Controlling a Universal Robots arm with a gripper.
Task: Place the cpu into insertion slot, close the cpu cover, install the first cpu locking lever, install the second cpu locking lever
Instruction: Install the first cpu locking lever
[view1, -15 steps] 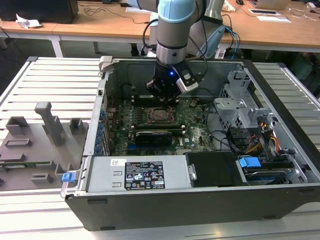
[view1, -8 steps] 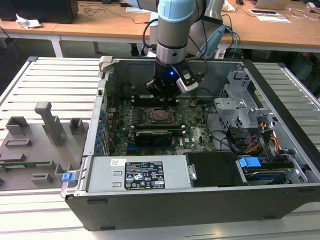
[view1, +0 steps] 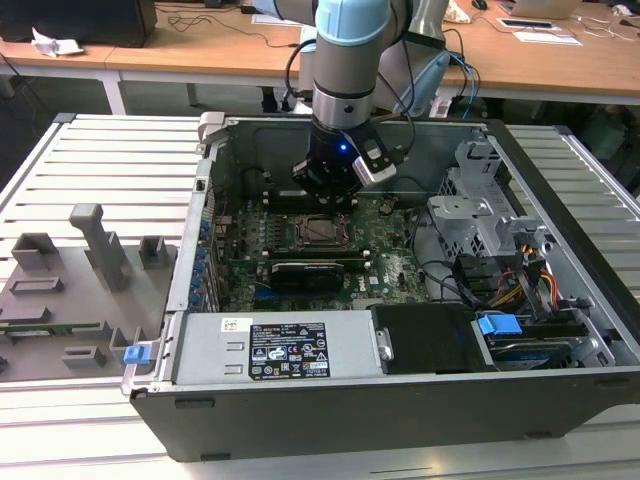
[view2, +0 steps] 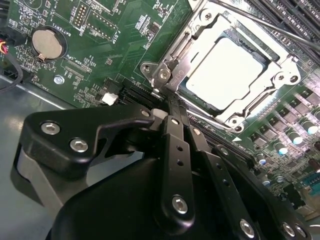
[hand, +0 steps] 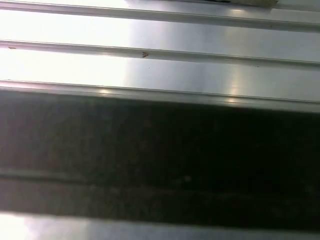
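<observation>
We see the gripper (view2: 172, 107) with jaws drawn together, tips at the cpu cover's (view2: 200, 30) corner, gripping nothing we can make out. Just beyond the tips the cpu (view2: 225, 72) sits in the insertion slot (view1: 322, 229), cover down over it.

A grey fixture tray (view1: 70, 290) lies beside the computer case (view1: 560, 400).

even room light falls from above in the exterior view. in the second wrist view the cpu (view2: 226, 71) glares white and my fingers (view2: 176, 165) look sharp. the first wrist view shows soft bright glare over dark shadow.
</observation>
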